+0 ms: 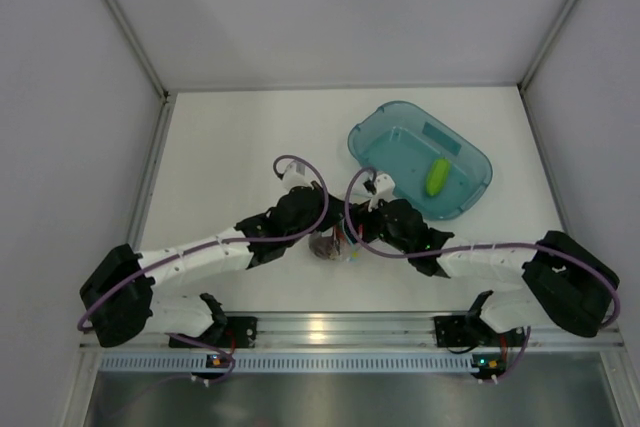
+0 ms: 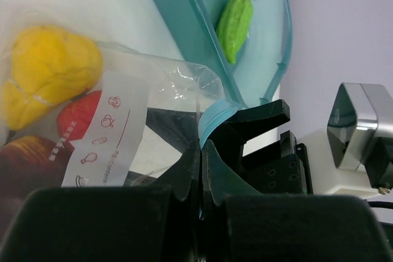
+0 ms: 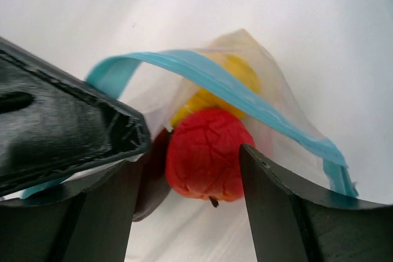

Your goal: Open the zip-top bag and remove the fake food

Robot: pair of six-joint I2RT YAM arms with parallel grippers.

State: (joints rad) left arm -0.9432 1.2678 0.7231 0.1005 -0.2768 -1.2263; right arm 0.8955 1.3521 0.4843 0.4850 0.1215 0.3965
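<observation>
The zip-top bag (image 1: 335, 245) lies between both wrists with its mouth open. My left gripper (image 2: 201, 145) is shut on the bag's light blue zip strip (image 2: 215, 118), and shows in the right wrist view as a black finger (image 3: 61, 127). Inside the bag are a yellow piece (image 2: 52, 65), a red round piece (image 3: 206, 154) and a dark maroon piece (image 2: 24, 157). My right gripper (image 3: 191, 164) reaches into the bag's mouth, open, its fingertips still short of the red piece. A green oblong piece (image 1: 437, 176) lies in the teal tray (image 1: 380, 117).
The teal tray stands at the back right, just beyond the bag, its near wall (image 2: 184, 16) close to my left gripper. White side walls enclose the table, and the metal rail with the arm bases runs along the near edge.
</observation>
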